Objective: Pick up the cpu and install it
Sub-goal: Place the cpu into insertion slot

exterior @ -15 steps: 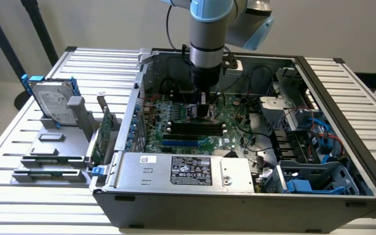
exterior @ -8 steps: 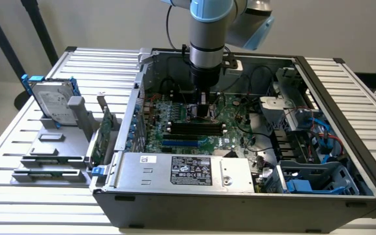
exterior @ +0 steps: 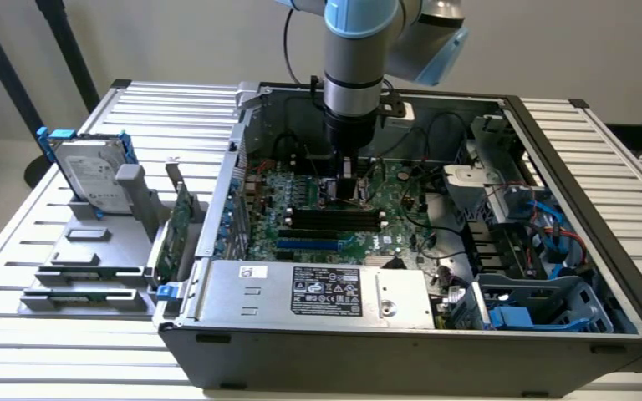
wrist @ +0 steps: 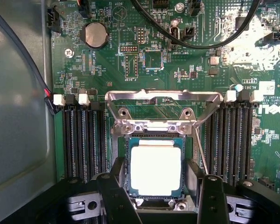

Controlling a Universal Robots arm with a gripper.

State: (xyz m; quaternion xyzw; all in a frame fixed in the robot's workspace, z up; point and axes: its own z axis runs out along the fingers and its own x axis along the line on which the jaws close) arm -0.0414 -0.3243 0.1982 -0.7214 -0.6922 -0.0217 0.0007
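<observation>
The cpu (wrist: 155, 170), a small square chip with a pale silver top on a green rim, sits level in or just over the square metal-framed socket (wrist: 151, 127) on the green motherboard (wrist: 191, 60). The socket's metal load frame (wrist: 163, 96) stands swung open beyond it. My gripper (wrist: 156, 175) straddles the chip, with its black fingers (wrist: 117, 186) at two opposite sides, open. In the exterior view the gripper (exterior: 349, 188) reaches straight down into the open computer case (exterior: 410, 334), over the middle of the board.
Black memory slots (wrist: 84, 140) flank the socket on both sides. Black cables (wrist: 196, 44) loop over the board. A silver power supply (exterior: 310, 292) fills the case's near side. Outside, at the exterior view's left, a hard drive with blue rails (exterior: 87, 171) stands in a grey holder.
</observation>
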